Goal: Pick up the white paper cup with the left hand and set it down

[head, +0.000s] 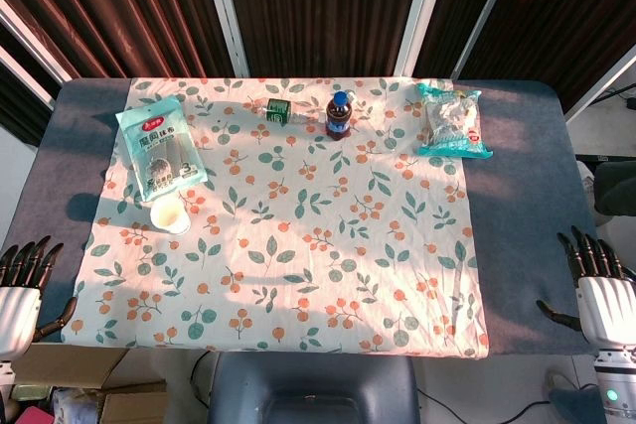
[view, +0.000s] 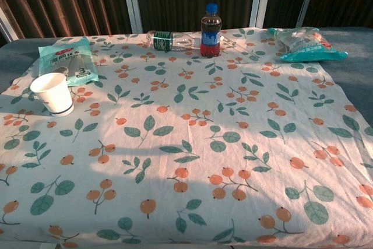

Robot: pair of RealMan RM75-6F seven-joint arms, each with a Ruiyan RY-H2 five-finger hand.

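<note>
The white paper cup (head: 170, 216) (view: 53, 93) stands upright on the floral tablecloth (head: 298, 235) near its left side, just in front of a teal packet. In the head view my left hand (head: 22, 290) hangs at the table's near left corner, fingers spread and empty, well short of the cup. At the near right corner my right hand (head: 596, 290) likewise has its fingers apart and holds nothing. Neither hand appears in the chest view.
A teal packet (head: 161, 148) (view: 69, 60) lies behind the cup. A cola bottle (head: 339, 114) (view: 210, 30) stands at the back centre beside a lying clear bottle with a green label (head: 277, 109) (view: 169, 40). A snack bag (head: 452, 120) (view: 306, 44) lies back right.
</note>
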